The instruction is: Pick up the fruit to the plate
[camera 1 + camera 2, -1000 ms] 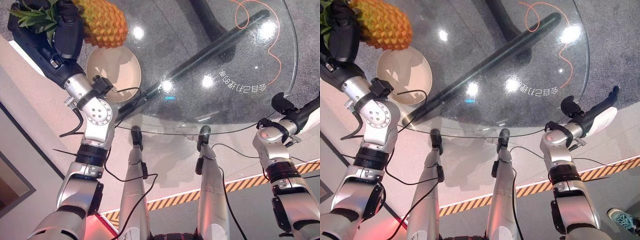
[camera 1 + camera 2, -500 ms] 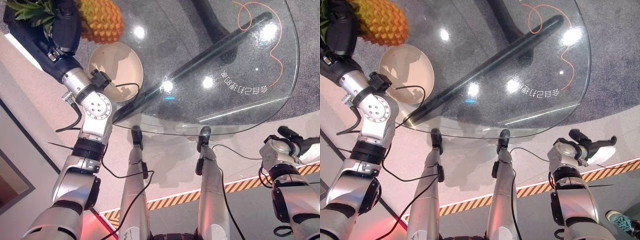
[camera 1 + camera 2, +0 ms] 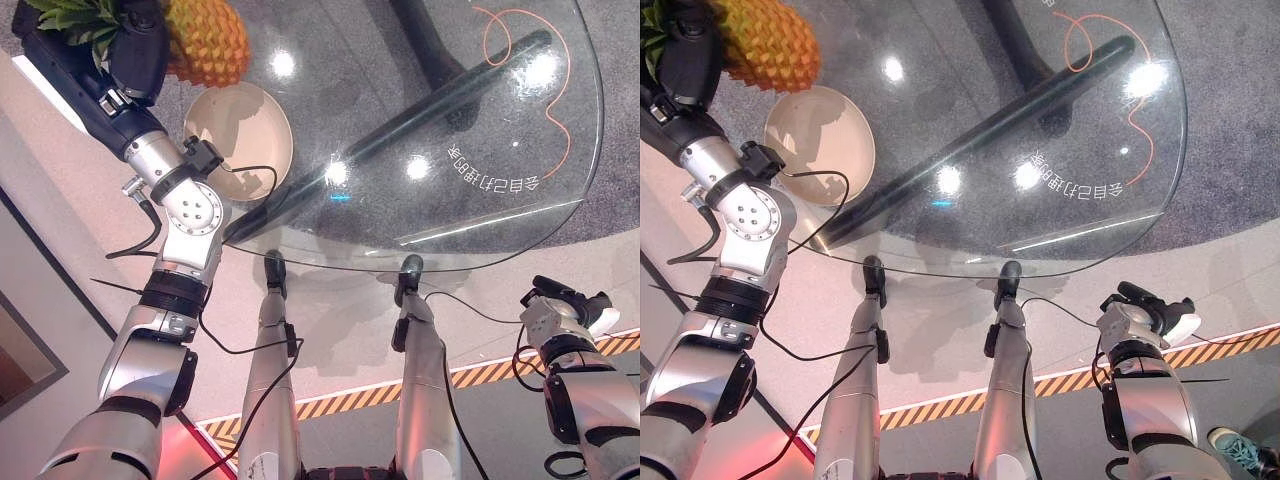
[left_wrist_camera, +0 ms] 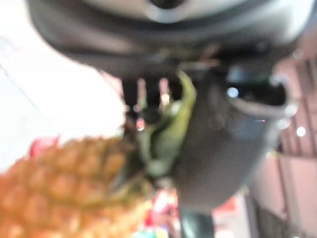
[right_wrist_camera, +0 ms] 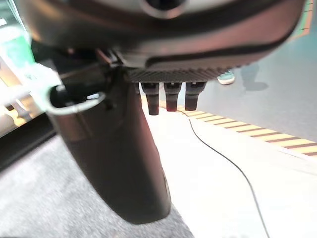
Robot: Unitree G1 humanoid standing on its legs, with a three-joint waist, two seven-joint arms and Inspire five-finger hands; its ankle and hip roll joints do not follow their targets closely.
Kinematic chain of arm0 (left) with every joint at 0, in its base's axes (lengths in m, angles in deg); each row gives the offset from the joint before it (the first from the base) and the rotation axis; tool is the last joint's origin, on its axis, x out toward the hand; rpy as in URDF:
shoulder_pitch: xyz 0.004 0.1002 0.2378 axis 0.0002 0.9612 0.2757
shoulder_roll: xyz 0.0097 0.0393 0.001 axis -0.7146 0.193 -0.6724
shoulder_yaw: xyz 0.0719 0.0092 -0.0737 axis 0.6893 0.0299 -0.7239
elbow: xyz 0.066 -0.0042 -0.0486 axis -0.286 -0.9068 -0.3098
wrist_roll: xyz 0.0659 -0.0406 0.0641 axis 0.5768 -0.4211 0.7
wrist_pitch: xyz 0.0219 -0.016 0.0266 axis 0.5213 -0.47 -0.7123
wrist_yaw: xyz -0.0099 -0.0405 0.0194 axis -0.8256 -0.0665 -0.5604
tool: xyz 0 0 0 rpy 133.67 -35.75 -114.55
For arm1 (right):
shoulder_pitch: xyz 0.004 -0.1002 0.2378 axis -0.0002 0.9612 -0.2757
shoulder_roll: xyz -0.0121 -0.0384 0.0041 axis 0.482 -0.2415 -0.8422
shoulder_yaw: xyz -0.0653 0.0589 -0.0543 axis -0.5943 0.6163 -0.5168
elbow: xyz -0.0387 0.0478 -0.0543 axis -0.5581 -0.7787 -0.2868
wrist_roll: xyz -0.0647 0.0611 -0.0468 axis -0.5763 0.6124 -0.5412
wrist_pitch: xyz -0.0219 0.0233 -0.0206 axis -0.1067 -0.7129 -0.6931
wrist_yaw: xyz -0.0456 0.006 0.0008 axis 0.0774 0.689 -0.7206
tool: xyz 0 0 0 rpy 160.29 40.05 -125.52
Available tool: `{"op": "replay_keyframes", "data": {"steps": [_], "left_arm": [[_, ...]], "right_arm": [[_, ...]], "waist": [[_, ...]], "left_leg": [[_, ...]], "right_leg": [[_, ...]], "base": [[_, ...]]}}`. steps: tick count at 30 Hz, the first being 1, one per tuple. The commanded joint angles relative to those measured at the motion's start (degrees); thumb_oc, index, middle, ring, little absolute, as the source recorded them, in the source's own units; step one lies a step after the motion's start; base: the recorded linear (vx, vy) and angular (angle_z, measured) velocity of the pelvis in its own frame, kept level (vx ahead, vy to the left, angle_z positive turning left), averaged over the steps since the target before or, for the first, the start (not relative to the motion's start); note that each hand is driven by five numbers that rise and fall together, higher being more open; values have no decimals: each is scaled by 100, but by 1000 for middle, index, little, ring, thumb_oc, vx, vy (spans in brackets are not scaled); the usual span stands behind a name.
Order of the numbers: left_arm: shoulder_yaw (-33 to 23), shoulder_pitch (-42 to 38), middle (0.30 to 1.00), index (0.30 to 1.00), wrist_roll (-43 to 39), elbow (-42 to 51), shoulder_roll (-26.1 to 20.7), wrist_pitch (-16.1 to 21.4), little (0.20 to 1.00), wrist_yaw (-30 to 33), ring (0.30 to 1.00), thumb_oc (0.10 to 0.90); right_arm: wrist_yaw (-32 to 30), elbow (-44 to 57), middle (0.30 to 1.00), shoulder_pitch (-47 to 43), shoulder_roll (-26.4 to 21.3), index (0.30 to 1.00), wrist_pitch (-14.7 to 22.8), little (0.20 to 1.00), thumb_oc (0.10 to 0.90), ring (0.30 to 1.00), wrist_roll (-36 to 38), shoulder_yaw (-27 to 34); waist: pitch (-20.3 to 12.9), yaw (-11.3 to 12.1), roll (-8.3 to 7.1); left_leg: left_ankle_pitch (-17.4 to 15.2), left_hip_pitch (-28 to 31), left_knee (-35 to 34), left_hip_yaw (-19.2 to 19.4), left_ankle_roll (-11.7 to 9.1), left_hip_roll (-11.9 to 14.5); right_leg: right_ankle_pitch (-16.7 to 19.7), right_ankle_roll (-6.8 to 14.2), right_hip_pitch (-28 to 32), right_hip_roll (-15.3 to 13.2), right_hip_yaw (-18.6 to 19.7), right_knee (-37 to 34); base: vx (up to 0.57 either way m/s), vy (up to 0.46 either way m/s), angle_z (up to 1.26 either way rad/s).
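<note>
**Pineapple held above the plate at the desk's left edge**

The left hand grips the pineapple at the far left of the round glass desk. Its dark fingers are curled round the top of the fruit, where the green leaves sprout, and the left wrist view shows leaves pressed between thumb and fingers with the orange body hanging past them. The fruit hangs clear of the glass, its lower end just over the far rim of the cream plate, which sits on the desk near the left edge; whether fruit and plate touch cannot be told.

The right hand hangs low beside the desk's near right edge, off the glass and well apart from the fruit. In the right wrist view its fingers point straight out, relaxed and holding nothing, over pale floor with a yellow-and-black striped line. A person's shoe shows at the lower right corner.
</note>
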Motion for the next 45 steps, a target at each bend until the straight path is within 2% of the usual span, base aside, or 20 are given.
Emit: {"op": "replay_keyframes", "data": {"steps": [1, 19, 45], "left_arm": [[-52, -977, 300, 300, 675, 420, -481, 470, 200, 128, 300, 100], [-21, -755, 300, 300, 1004, -1, -439, 355, 200, 57, 300, 100], [-24, -357, 300, 300, 1199, -622, -463, 362, 200, 158, 300, 100]], "right_arm": [[154, -285, 900, 283, -317, 900, -62, 900, 800, 900, 121, -68], [1058, -441, 900, 296, -123, 900, -546, 900, 800, 900, 184, -192], [1149, -421, 900, 260, -142, 900, -558, 900, 800, 900, 124, -173]], "waist": [[-144, 149, -245], [-144, 187, -264], [-144, 226, -230]], "left_leg": [[-559, 5, 377, -34, 462, -136], [-571, -32, 400, -65, 450, -148], [-543, -40, 348, -65, 421, -144]], "right_leg": [[302, -313, 193, 201, -280, -458], [307, -321, 148, 216, -288, -454], [311, -311, 90, 229, -306, -442]], "base": [[0, 0, 0], [0, 0, 0], [0, 0, 0]]}}
